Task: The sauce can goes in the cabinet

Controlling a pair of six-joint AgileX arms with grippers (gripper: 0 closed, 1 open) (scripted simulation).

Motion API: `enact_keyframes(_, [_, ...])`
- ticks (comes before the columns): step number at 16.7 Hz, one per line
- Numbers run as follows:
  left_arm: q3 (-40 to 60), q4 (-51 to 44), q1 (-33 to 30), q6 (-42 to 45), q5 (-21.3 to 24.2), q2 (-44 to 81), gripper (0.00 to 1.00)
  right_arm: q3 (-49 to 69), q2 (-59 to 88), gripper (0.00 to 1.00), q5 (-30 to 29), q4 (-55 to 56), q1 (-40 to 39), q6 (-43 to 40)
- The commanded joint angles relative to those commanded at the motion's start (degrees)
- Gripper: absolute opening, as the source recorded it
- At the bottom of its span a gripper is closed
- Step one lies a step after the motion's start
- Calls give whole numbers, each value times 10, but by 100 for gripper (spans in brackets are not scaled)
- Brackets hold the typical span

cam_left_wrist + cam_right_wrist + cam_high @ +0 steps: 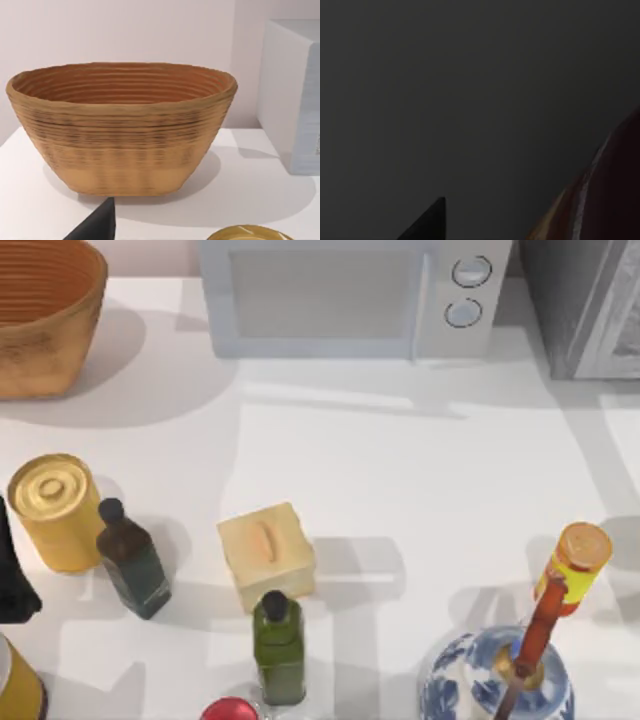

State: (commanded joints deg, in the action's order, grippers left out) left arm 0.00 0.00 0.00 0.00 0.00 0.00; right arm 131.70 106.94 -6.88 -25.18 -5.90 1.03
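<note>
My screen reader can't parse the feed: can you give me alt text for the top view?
A white table seen from above: a microwave at the back, a woven basket back left, and the grey cabinet back right. Toward the front stand a yellow can, two dark bottles, a tan box, an orange-capped bottle and a blue-white vase.

The basket (40,315) at the upper left of the top view looks woven, with rough ribbed coils and a matt tan finish, and the table (400,470) under it is smooth, matt white. The microwave (340,295) at upper centre looks like smooth pale plastic, while the cabinet (585,300) in the upper right corner has a rough, speckled dark grey surface. Lower down, the yellow can (55,510) has a ridged metallic lid, the two bottles (135,560) look like glossy dark glass, and the blue-and-white vase (495,685) looks like glazed ceramic.
</note>
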Motion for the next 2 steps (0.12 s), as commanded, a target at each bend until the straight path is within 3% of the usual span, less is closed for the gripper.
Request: enact_keyframes(2, [0, 0, 0, 0, 0, 0, 100, 0, 0, 100, 0, 0, 0, 0])
